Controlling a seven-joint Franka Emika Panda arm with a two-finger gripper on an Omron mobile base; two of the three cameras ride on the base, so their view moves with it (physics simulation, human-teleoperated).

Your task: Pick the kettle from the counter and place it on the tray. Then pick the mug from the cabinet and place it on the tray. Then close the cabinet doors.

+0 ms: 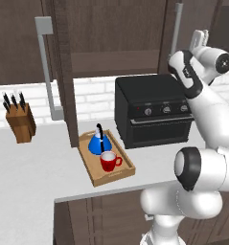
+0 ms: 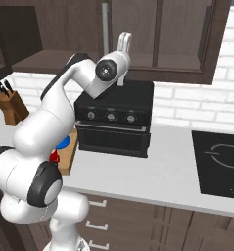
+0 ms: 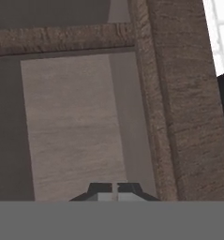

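Counter (image 1: 34, 162) sits way below the gripper (image 3: 114, 188), w/ kettle (image 1: 98, 142) + mug (image 1: 108, 161) on the tray (image 1: 95, 175). Gripper's pinched narrow, holding nothing, right up against a cabinet door (image 3: 179, 117).

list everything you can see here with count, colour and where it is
kettle: 1, bright blue with black handle, on the tray
mug: 1, red with white inside, on the tray in front of the kettle
tray: 1, light wood, on the counter left of the oven
counter: 1, light grey-white, over dark brown base units
countertop oven: 1, black, three knobs, against the wall
knife block: 1, wooden with dark-handled knives, far left of the counter
cabinet doors: dark brown, grey bar handles, left one swung open
cooktop: 1, black, right end of the counter
gripper: 1, dark tips, shut, facing a cabinet door
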